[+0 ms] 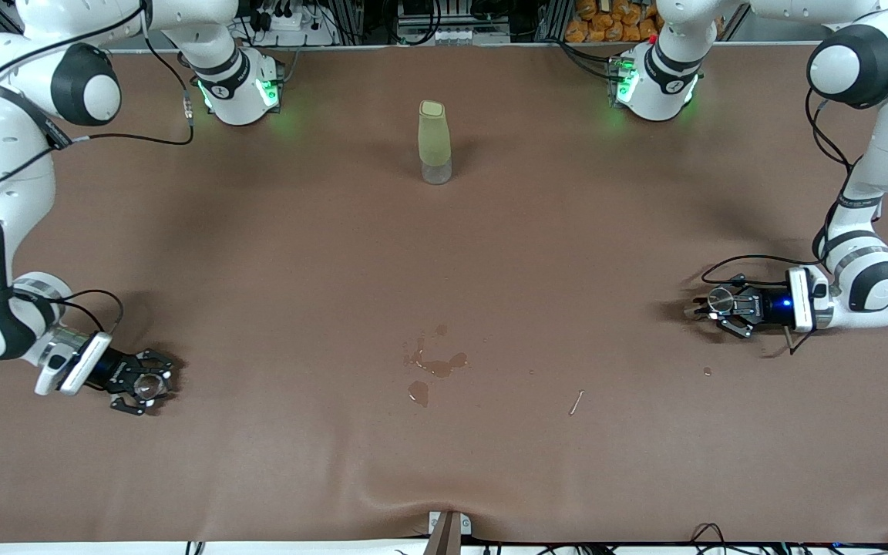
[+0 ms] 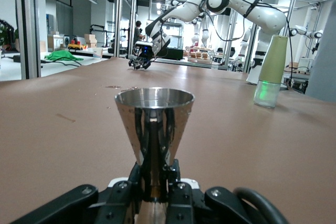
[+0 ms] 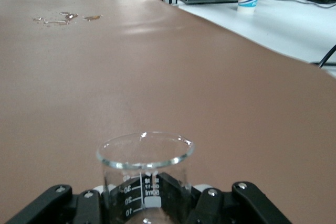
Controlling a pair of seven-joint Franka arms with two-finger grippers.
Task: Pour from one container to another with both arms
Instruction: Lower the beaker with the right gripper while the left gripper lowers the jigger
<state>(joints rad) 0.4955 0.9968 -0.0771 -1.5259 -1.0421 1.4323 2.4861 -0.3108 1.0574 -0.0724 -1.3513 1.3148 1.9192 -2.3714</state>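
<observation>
Both arms already hold their containers. At the lower left of the front view, the right gripper (image 1: 153,383) is pinched on a small glass beaker (image 1: 147,385), low over the brown table (image 1: 274,254); in the right wrist view you see the beaker (image 3: 145,169) upright between the fingers, clear-walled with printed graduations, and it looks empty. Judge it light, rigid, slick and breakable: a hold low on the wall, as now, seems sound, but squeeze no harder.

At centre, a wet patch (image 1: 435,366) marks the cloth, and in the upper middle a tall pale green bottle (image 1: 434,142) stands alone, untouched.

At the right of the front view, the left gripper (image 1: 702,310) is clamped on a steel cup (image 1: 721,300), also low over the table. The left wrist view shows the cup (image 2: 154,124) as a cone flaring upward, gripped at its narrow waist. It should be stiff and light, yet polished metal slips easily and the wide top makes it top-heavy, so tilt slowly. The two containers are well apart; you are about to let go of both.
</observation>
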